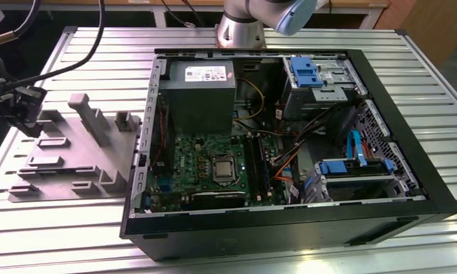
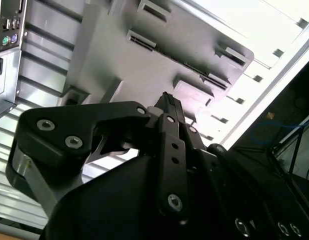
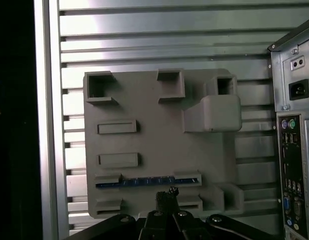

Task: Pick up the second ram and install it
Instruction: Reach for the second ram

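A table (image 1: 84,228) of ribbed aluminium slats carries everything, its metal throwing back bright bands of light. The open computer case (image 1: 289,228) lies on its side in the middle of the table with its inside facing up. Inside the case a grey power supply (image 1: 201,85) sits at the end toward the arm's base (image 1: 239,25), which rises just beyond the case's far wall. The green motherboard (image 1: 205,157) fills the floor of the case nearer its front wall. On the exterior view's left of the case, just beside its wall, a grey moulded fixture (image 1: 76,154) with raised blocks and slots rests flat on the slats. In the first wrist view the second ram (image 3: 147,181) stands on edge in one long slot of that fixture. Its blue edge shows between grey lips, well apart from the case's rear panel (image 3: 294,125) with its ports. The gripper (image 3: 167,194) hovers near that slot, its fingertips pressed together with nothing between them; whether they touch the fixture I cannot tell. In the second wrist view the two fingers (image 2: 167,107) meet in a point over the fixture. In the exterior view the gripper hangs over the fixture's side farthest from the case. Past the table on that side the room is dark, and black cables (image 1: 98,34) trail over the table's far corner. On the exterior view's right of the case, beyond the table, stands a brown wooden panel (image 1: 433,28).
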{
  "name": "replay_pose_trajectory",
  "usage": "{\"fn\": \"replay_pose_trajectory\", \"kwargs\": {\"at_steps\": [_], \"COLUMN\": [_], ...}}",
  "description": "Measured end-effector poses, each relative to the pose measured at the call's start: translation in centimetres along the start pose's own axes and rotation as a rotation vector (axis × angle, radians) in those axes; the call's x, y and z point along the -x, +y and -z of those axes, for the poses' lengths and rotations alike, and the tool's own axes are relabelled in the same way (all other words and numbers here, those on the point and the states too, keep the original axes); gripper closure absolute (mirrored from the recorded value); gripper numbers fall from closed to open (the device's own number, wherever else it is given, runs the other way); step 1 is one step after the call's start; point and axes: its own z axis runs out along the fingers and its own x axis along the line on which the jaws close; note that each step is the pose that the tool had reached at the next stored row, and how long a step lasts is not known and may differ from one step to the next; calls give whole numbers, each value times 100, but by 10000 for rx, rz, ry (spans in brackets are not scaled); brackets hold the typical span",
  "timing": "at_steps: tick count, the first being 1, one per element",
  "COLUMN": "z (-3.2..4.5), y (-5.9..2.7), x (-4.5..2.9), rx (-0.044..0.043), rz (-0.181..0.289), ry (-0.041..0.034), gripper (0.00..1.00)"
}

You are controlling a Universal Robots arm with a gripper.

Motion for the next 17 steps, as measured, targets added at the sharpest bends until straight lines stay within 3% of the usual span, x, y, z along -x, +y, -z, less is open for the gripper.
{"fn": "replay_pose_trajectory", "kwargs": {"at_steps": [8, 13, 17], "z": [-141, -145, -177], "y": [-11, -11, -16], "x": [-6, -7, -60], "rx": [0, -1, -1], "rz": [0, 0, 0], "ry": [-1, 1, -4], "gripper": [90, 90, 90]}}
